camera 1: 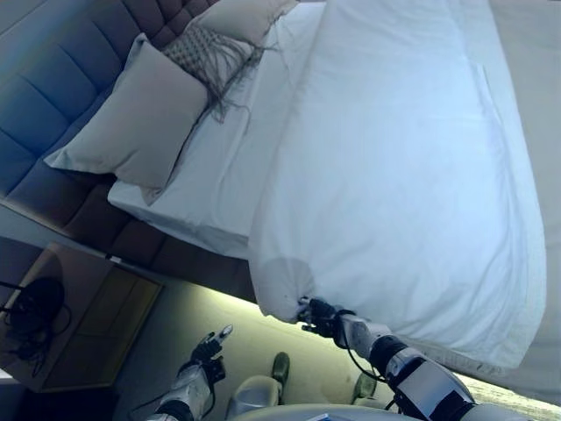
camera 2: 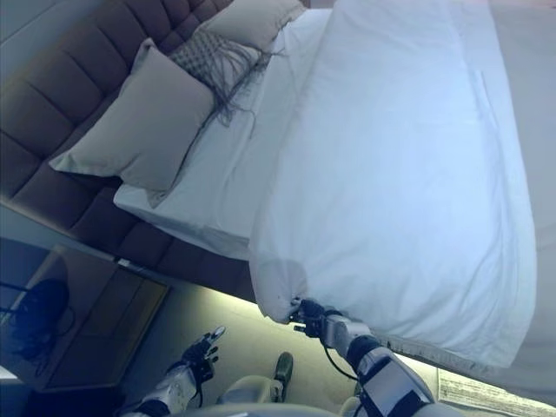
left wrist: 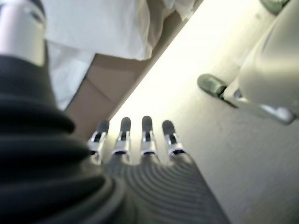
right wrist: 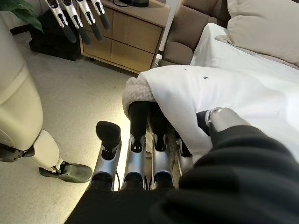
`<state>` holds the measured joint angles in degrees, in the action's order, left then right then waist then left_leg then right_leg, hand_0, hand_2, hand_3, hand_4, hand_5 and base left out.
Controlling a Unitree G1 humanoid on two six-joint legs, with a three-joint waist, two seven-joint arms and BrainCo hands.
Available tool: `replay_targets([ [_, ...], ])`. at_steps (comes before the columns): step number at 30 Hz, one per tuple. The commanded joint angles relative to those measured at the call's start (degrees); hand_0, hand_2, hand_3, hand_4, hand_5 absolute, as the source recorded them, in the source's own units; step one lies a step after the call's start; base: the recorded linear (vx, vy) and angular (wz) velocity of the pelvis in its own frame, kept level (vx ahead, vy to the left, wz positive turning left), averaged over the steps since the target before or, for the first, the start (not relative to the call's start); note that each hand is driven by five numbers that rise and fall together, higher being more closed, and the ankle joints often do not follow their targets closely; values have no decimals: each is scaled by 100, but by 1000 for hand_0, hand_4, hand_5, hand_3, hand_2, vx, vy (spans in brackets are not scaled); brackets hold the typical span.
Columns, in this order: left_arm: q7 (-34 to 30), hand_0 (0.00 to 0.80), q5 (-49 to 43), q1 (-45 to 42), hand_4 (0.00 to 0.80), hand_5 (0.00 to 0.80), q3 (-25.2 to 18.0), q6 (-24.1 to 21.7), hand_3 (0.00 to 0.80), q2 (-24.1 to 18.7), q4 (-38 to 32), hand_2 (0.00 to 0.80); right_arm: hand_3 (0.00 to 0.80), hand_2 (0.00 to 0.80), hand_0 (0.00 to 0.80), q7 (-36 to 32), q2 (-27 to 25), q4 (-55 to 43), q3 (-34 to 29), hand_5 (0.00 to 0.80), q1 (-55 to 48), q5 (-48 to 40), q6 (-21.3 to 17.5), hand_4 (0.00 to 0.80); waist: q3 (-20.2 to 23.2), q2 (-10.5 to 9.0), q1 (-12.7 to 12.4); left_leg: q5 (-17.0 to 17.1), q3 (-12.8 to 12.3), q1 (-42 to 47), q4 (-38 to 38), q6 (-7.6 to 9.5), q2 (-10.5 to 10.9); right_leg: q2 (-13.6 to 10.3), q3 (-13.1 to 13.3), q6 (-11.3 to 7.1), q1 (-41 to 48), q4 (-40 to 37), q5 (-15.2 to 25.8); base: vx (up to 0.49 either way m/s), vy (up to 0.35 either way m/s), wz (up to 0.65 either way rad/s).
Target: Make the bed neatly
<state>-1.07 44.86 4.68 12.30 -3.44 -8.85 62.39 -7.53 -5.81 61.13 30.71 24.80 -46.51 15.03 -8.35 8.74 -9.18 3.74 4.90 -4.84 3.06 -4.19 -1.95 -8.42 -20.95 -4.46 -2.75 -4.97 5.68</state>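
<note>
Left eye view is showing the left hand (camera 1: 207, 349) hanging low over the floor, fingers straight and holding nothing, well apart from the bed. Further right, the right hand (camera 1: 321, 317) is pinching the near corner of the white duvet (camera 1: 403, 167), which is lying across the bed away from it and toward the foot. I judge the right hand is the one placed to pull.

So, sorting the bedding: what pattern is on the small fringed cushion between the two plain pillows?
A fine grey-and-white check, clearest in the right eye view.
</note>
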Motion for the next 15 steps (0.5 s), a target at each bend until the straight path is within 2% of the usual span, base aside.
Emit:
replay_targets([
  [1,-669,0,1139,772,0,0,106,437,0,-2,480,0,800,800,800,-221,816,-376,284,800,379,-360,15,800,-549,-405,-228,582,-56,-348,194,19,178,-526,301,-272,-171,488,111,-70,-1,-2],
  [3,-996,0,1507,836,0,0,85,754,0,28,568,0,800,800,800,-208,847,-520,287,800,487,-382,-7,800,-609,-436,-204,588,-80,-394,194,12,157,-503,326,-262,-249,526,100,-72,-9,-1],
  [5,-1548,0,2777,1032,0,0,132,1104,0,195,732,0,800,800,800,-66,853,-1045,348,800,800,-614,145,800,-786,-515,-102,612,-163,-502,194,-6,77,-452,378,-236,-426,621,86,-113,-6,-3],
  [8,-1619,0,4061,1208,0,0,155,1371,0,359,544,0,800,800,800,116,902,-1657,522,800,1010,-920,132,800,-972,-622,-36,619,-235,-610,189,-22,-6,-380,451,-229,-610,709,67,-111,-29,-12],
  [12,-1434,0,5810,1515,0,0,12,1390,0,587,335,0,800,800,800,164,960,-2368,687,800,1158,-1145,98,800,-1161,-906,24,611,-346,-745,183,-54,-121,-279,535,-239,-817,799,46,-83,-79,-14],
  [15,-1527,0,6814,1725,0,0,-168,1216,0,694,59,0,800,800,800,273,942,-3071,867,800,1151,-1340,44,800,-1302,-1226,58,612,-419,-864,124,-81,-227,-182,590,-243,-973,900,35,-62,-143,-9],
])
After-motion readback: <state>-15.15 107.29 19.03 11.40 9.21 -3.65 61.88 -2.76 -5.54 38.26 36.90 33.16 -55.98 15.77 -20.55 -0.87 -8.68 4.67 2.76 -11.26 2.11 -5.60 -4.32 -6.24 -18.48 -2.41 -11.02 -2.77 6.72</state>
